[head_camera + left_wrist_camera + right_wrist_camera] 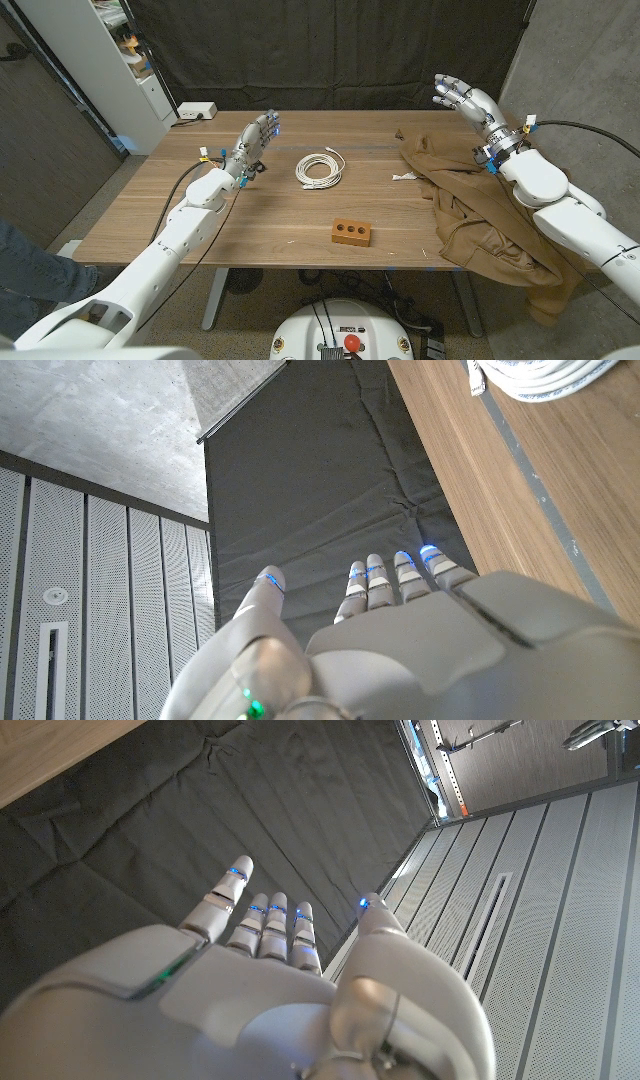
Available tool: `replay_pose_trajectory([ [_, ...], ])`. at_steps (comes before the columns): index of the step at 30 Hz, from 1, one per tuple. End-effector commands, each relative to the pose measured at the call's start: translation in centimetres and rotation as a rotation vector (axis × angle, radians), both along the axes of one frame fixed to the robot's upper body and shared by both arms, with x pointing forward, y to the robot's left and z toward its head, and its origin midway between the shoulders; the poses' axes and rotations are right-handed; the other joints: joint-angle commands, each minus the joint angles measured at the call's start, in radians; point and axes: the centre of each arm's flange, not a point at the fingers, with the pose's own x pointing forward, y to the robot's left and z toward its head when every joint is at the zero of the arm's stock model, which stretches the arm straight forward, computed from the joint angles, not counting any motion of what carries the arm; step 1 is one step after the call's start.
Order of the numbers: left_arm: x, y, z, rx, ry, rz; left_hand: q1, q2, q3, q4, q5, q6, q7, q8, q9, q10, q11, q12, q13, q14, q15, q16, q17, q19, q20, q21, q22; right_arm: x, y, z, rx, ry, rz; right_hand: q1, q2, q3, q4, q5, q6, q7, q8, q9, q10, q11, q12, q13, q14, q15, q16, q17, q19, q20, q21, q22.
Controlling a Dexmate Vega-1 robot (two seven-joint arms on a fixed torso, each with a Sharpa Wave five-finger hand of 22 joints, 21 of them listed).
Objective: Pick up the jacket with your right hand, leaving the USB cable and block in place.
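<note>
Right hand: raised above the counter's far right corner, fingers spread, holding nothing; in the right wrist view its fingers reach toward the dark curtain.
Left hand: over the counter's left part, fingers apart, empty; same in the left wrist view.
Jacket: brown, crumpled along the counter's right edge, part hanging over the near right corner.
USB cable: white coil, mid-counter toward the far edge.
Block: brown, with holes, near the front edge, middle.
Counter: wooden.

Block between cable (behind) and jacket
</note>
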Motion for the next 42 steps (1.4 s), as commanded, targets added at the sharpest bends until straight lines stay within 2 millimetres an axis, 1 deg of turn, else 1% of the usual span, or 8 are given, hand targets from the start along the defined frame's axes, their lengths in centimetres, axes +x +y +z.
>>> replay_pose_trajectory([
  [1,-0.2,0.3,0.2,0.002,-0.002,0.0,0.01,0.008,0.0,-0.006,0.001,0.004,0.006,0.0,0.004,0.01,0.003,-0.002,0.002,-0.004,0.0,-0.002,0.002,-0.002,0.003,0.001,0.006,-0.7,-0.8,0.1,-0.019,0.009,-0.032,0.001,-0.007,-0.004,-0.002,-0.001,0.007,-0.004,0.006,0.002,-0.001,-0.001,-0.003,0.0,0.0,0.002,0.001,0.002,0.0,0.001,0.005,0.005],
  [11,0.1,0.1,0.1,0.01,0.006,-0.006,0.012,0.01,0.001,-0.006,0.001,0.005,0.007,0.0,0.004,0.01,0.004,-0.003,0.002,-0.004,0.001,-0.002,0.002,-0.003,0.005,0.0,0.006,-1.2,-1.1,-0.1,-0.034,0.008,-0.051,0.001,-0.006,-0.004,-0.003,-0.001,0.007,-0.006,0.005,0.002,-0.001,-0.001,-0.004,0.0,-0.001,0.004,0.001,0.0,-0.001,0.001,0.005,0.005],
  [22,0.1,-0.1,0.4,0.02,-0.001,-0.013,0.018,0.022,0.008,-0.007,0.002,0.004,0.01,-0.001,0.004,0.009,0.006,-0.003,0.002,-0.005,0.003,-0.002,0.001,0.0,0.008,0.002,0.006,-1.9,-1.2,-0.2,-0.062,-0.003,-0.072,0.001,-0.006,-0.005,-0.003,-0.001,0.005,-0.006,0.004,0.002,-0.004,-0.003,-0.005,0.0,-0.001,0.004,0.001,-0.001,-0.002,0.001,0.004,0.005],
  [42,0.0,-0.2,0.5,0.025,-0.003,-0.015,0.027,0.027,0.014,-0.012,0.0,0.006,0.011,0.0,0.004,0.009,0.007,-0.004,0.002,-0.004,0.005,-0.003,0.001,-0.002,0.005,0.002,0.006,-3.6,-1.9,-0.6,-0.121,-0.027,-0.168,0.002,-0.006,-0.006,-0.004,-0.001,0.0,-0.007,0.003,0.002,-0.009,-0.003,-0.008,0.0,-0.005,0.004,0.0,-0.004,-0.008,0.001,0.003,0.005],
])
